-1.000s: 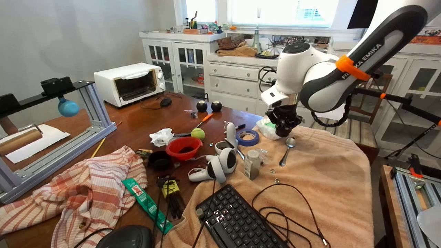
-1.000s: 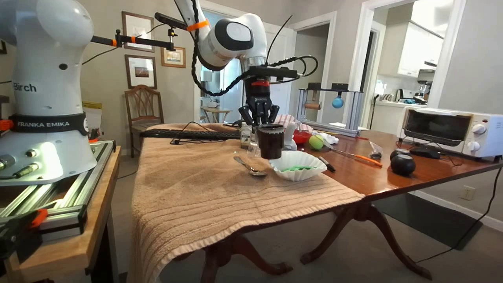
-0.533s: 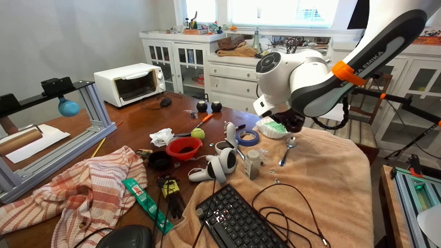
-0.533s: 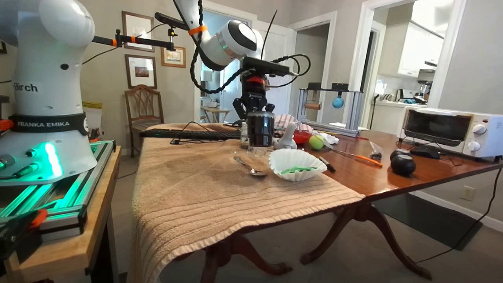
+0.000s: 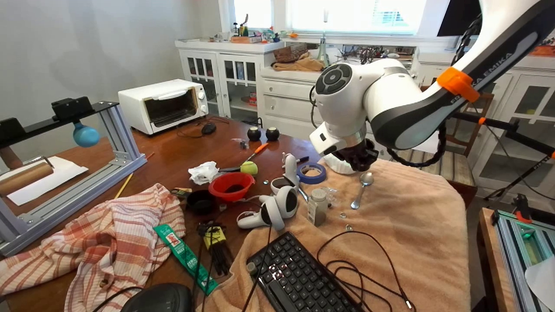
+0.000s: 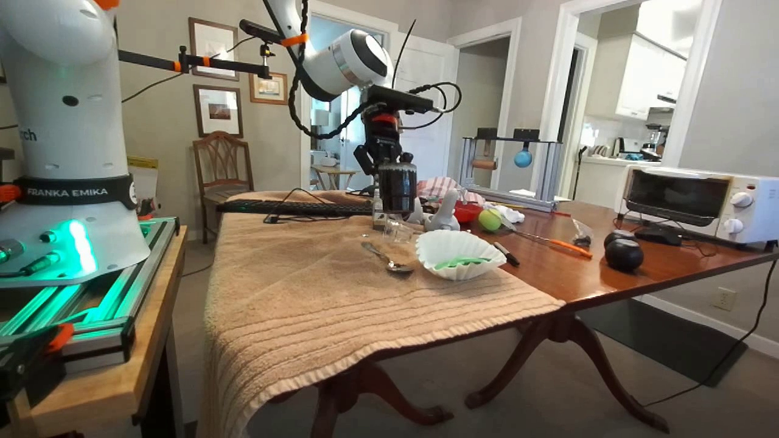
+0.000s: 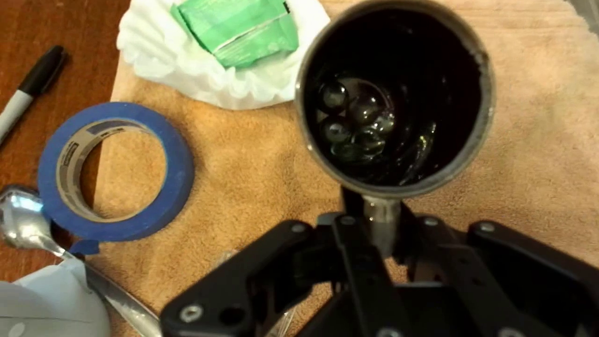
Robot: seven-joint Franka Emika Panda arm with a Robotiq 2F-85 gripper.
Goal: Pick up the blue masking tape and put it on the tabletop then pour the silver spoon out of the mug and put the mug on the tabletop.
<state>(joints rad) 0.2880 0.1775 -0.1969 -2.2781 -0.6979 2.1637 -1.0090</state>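
My gripper [image 7: 381, 220] is shut on the handle of the dark mug [image 6: 398, 187] and holds it upright above the tan cloth. In the wrist view the mug's mouth faces the camera, with several glassy round beads inside [image 7: 351, 117]; I see no spoon in it. The silver spoon [image 5: 362, 190] lies on the cloth below the mug and shows in both exterior views [image 6: 386, 258]. The blue masking tape [image 5: 313, 179] lies flat across the cloth's edge, and shows left of the mug in the wrist view [image 7: 180, 173]. The tabletop [image 5: 173, 156] is dark brown wood.
A white paper filter cup [image 6: 459, 258] with a green packet stands near the mug. A second spoon [image 7: 23, 220] lies beside the tape. White controllers [image 5: 277, 206], a glass shaker [image 5: 318, 208], a red bowl [image 5: 232, 187] and a keyboard [image 5: 299, 277] stand or lie around.
In an exterior view the gripper and mug have risen and shifted slightly left, away from the paper filter cup. The grip on the mug is kept. The spoon and tape have not moved.
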